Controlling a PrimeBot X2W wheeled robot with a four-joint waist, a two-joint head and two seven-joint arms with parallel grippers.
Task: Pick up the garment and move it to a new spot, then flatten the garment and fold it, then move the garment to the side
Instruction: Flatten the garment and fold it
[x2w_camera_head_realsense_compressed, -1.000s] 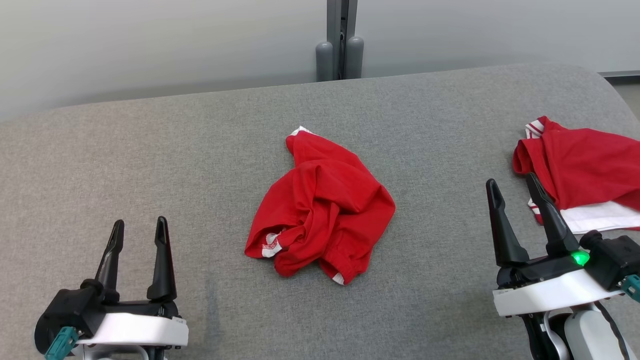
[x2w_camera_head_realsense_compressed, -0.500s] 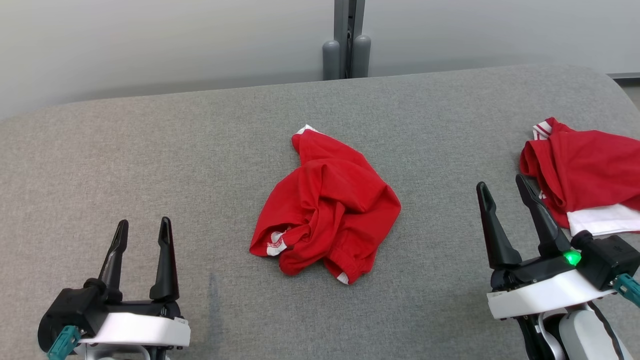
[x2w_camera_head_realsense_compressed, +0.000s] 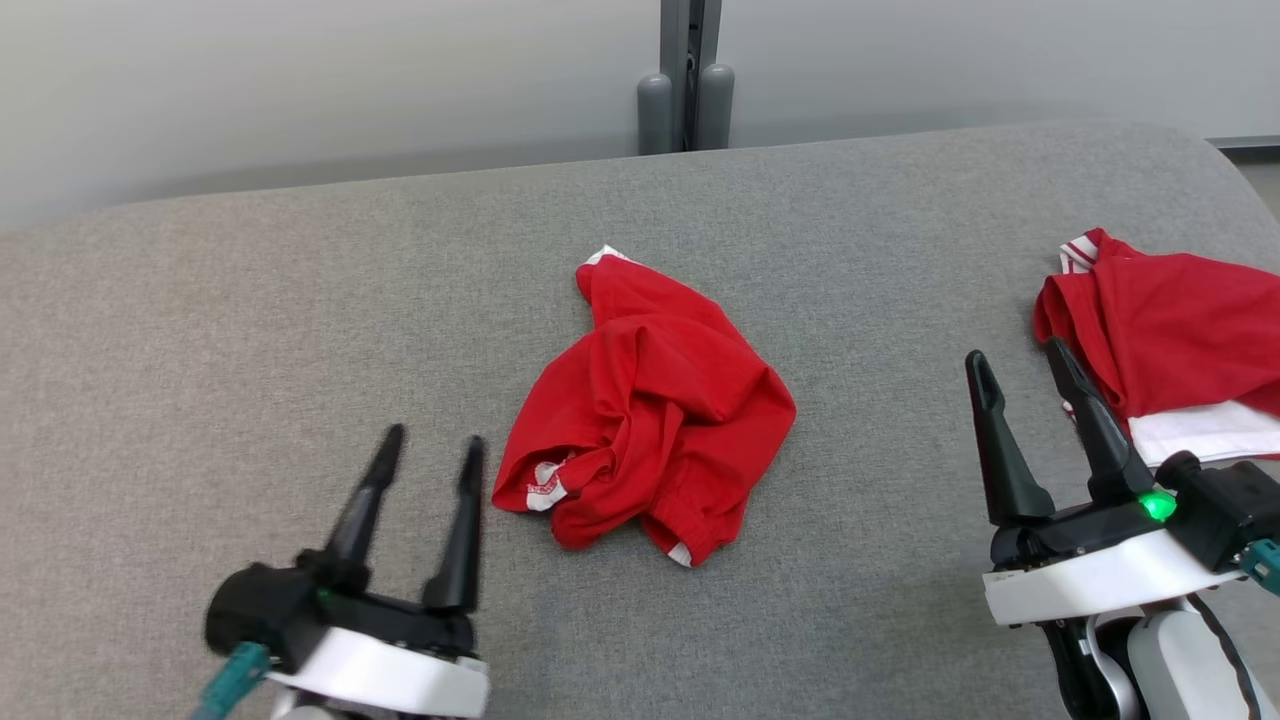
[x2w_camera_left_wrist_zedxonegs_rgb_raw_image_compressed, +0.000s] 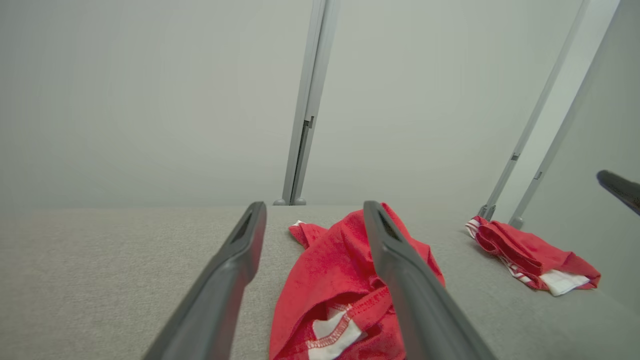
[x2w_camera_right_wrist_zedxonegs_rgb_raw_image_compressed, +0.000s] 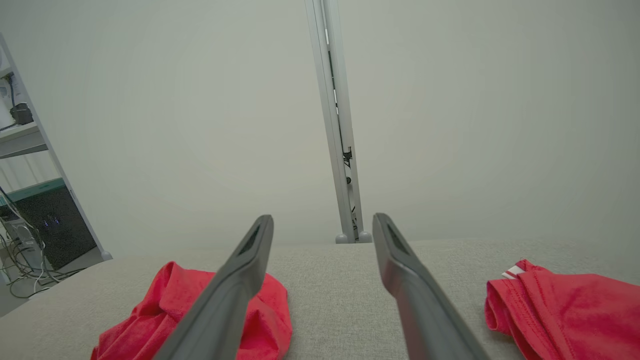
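Now closer, left tool, beside garment

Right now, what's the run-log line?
left claw: open, beside crumpled red cloth garment | right claw: open, empty | garment: not yet lifted

No text is readable; red lettering on the white band of the garment is blurred.

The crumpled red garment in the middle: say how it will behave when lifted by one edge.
The crumpled red garment is probably floppy: it lies in soft folds, so it should unfurl and hang. It looks thin, so likely light. Pushed across the grey fabric surface, it would probably bunch rather than slide.
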